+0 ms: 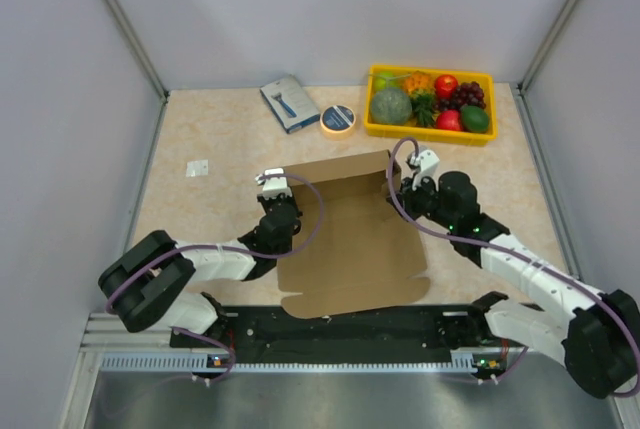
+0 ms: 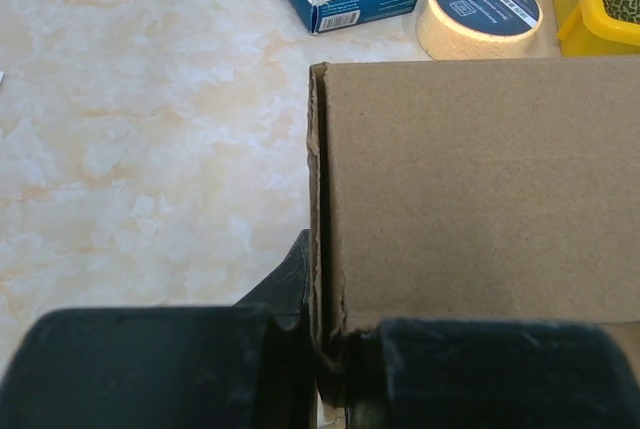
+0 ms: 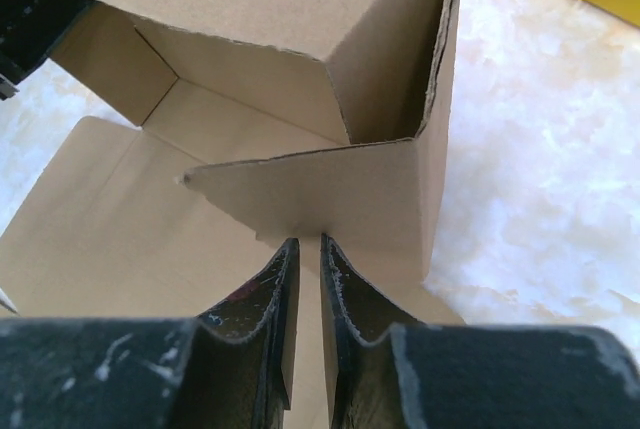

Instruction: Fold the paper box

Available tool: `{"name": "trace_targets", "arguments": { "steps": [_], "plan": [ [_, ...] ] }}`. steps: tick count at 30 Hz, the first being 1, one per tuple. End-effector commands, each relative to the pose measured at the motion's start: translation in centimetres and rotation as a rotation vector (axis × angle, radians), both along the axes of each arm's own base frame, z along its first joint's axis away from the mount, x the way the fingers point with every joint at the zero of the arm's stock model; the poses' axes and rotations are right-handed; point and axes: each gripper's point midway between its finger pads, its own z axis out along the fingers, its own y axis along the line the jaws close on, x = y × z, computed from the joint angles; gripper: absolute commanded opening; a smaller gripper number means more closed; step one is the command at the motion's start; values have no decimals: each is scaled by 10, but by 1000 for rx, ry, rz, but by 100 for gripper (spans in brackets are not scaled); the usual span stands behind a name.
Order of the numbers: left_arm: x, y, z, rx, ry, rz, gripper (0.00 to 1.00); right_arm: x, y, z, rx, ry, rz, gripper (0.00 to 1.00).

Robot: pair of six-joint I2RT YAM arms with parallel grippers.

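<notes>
Tray (image 1: 420, 135) holds fruit (image 1: 391, 106) | left gripper (image 2: 325, 349) pinches, right gripper (image 3: 303, 279) pushes paper box (image 1: 350, 239)

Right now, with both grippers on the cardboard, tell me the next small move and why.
Probably the right gripper should swing the flap it pushes against a little further inward. That flap of the paper box is only part-folded beside the raised wall, while the left gripper clamps the wall's other corner, and the near panel lies flat.
</notes>
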Motion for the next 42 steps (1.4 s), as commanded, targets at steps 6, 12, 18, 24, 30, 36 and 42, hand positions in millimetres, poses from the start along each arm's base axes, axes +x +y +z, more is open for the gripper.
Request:
{"name": "trace_targets", "arguments": {
  "steps": [6,12,18,24,30,36,42],
  "plan": [
    [-18,-6,-48,54,139,-86,0,-18,-40,38,2,-69,-151,12],
    [-19,-7,-46,49,138,-93,0,3,-90,32,-20,-118,-307,30],
    [-18,-10,-49,66,146,-106,0,32,-92,-7,-126,-26,-245,44],
    [-17,-9,-45,77,133,-107,0,23,-39,2,-72,-181,59,49],
    [-15,-14,-42,72,127,-127,0,18,-29,16,-53,-305,121,59],
    [-16,-12,-43,81,128,-124,0,31,-16,19,-59,-312,167,62],
    [-18,-10,-42,91,132,-123,0,36,1,23,-39,-385,157,63]
  ]
}}
